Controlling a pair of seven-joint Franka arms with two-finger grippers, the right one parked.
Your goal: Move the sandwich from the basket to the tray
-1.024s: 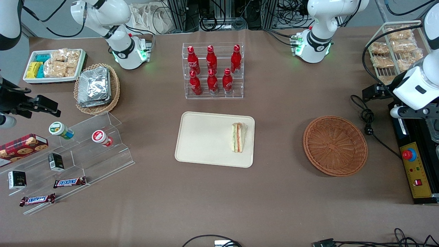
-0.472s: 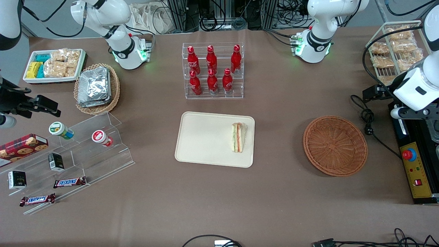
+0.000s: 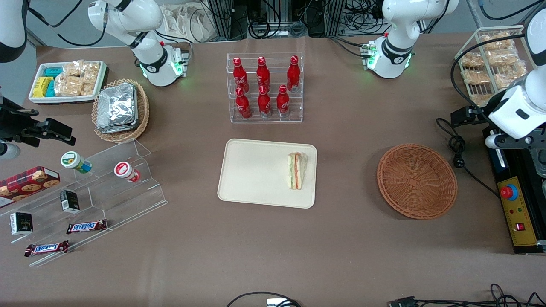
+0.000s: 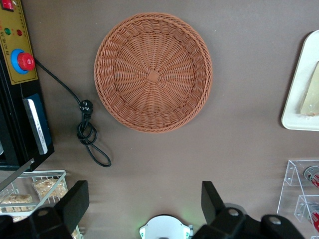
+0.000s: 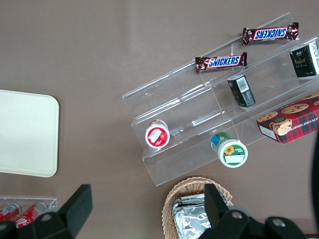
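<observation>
The sandwich point(image 3: 297, 170) lies flat on the cream tray point(image 3: 251, 170), close to the tray's edge nearest the basket. The round reddish-brown basket point(image 3: 417, 181) sits empty on the brown cloth, toward the working arm's end. In the left wrist view the same basket point(image 4: 153, 72) shows nothing inside, and a corner of the tray point(image 4: 299, 89) with a bit of the sandwich point(image 4: 311, 97) is visible. My gripper point(image 4: 144, 201) is open and holds nothing. It hangs high above the table at the working arm's end, apart from the basket.
A clear rack of red bottles point(image 3: 264, 87) stands farther from the camera than the tray. A black control box with a red button point(image 3: 512, 204), a coiled cable with plug point(image 3: 458, 149) and a wire rack of snack packs point(image 3: 490, 64) lie near the working arm.
The working arm has hardly moved. The sandwich, tray and basket have not moved.
</observation>
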